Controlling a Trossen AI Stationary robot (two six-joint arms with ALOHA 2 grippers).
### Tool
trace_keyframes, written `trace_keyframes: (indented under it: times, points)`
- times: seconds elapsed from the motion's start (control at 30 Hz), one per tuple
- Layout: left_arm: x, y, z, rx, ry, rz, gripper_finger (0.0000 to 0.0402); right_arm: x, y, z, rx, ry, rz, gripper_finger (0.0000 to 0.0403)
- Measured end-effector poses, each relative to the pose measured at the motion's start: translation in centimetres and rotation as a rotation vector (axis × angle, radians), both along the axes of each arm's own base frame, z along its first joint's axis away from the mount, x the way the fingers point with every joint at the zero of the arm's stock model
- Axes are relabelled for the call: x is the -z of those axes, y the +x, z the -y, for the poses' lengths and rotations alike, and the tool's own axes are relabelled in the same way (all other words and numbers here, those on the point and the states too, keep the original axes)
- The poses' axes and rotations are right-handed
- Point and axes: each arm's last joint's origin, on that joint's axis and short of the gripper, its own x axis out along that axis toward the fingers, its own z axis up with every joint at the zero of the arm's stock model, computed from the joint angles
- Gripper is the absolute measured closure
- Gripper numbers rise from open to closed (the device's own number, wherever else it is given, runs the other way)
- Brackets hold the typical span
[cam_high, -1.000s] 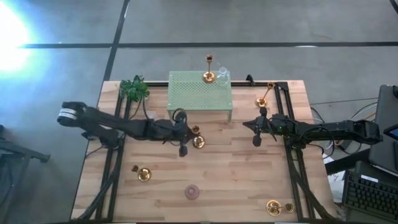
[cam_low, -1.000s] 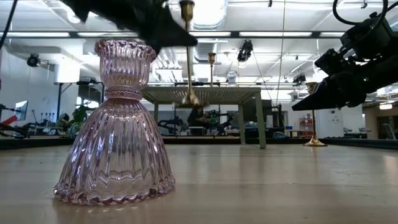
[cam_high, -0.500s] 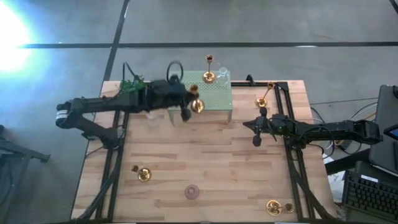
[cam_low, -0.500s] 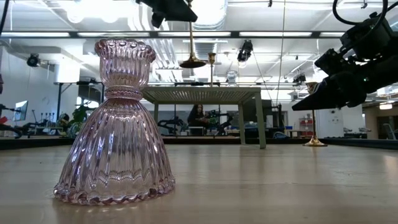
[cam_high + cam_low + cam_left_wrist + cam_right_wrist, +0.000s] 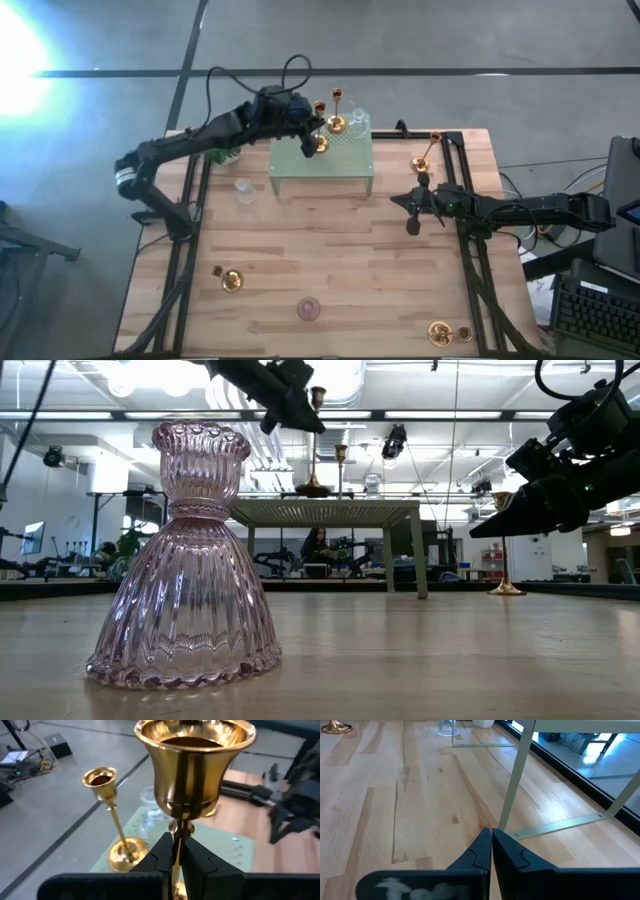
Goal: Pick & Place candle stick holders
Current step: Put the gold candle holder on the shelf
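Observation:
My left gripper (image 5: 311, 126) is shut on a gold candlestick (image 5: 315, 450) over the green perforated stand (image 5: 345, 165) at the table's far middle. The candlestick's round base (image 5: 318, 146) hangs just above the stand top. A second gold candlestick (image 5: 337, 122) stands on its base on the stand, next to a clear glass holder (image 5: 358, 122). It also shows in the left wrist view (image 5: 117, 835). My right gripper (image 5: 412, 224) is shut and empty above the table's right side. My left gripper pinches the candlestick's thin stem (image 5: 175, 836) just below the cup (image 5: 192, 765), between its two fingers (image 5: 162, 857). The fingers come from the table's left, slanting down, and lie across the stem. The candlestick hangs upright, its base (image 5: 313, 488) clear of the stand.
More gold candlesticks are at the far right (image 5: 425, 155), near left (image 5: 230, 280) and near right (image 5: 445, 332). A pink glass holder (image 5: 308, 309) stands near the front edge, a clear glass one (image 5: 243, 189) left of the stand. A green plant (image 5: 215, 150) is under my left arm.
My left gripper has carried the gold candlestick from the table in front of the stand up and toward the far edge. It has then come down a little over the stand top. The candlestick has stayed upright and clear. My right arm has kept still.

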Motion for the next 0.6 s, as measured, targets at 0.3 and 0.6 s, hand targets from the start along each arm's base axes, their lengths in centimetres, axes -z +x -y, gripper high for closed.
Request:
trace_keyframes:
  times: [0.3, 0.6]
  points:
    - [0.7, 1.4, -2.6, -0.044, -0.006, -0.021, 0.0381, 0.0, 0.0, 0.0, 0.000, 0.000, 0.000, 0.0394]
    - [2.1, 1.4, -4.5, -0.091, -0.021, -0.048, 0.0381, 0.0, 0.0, 0.0, 0.000, 0.000, 0.000, 0.0394]
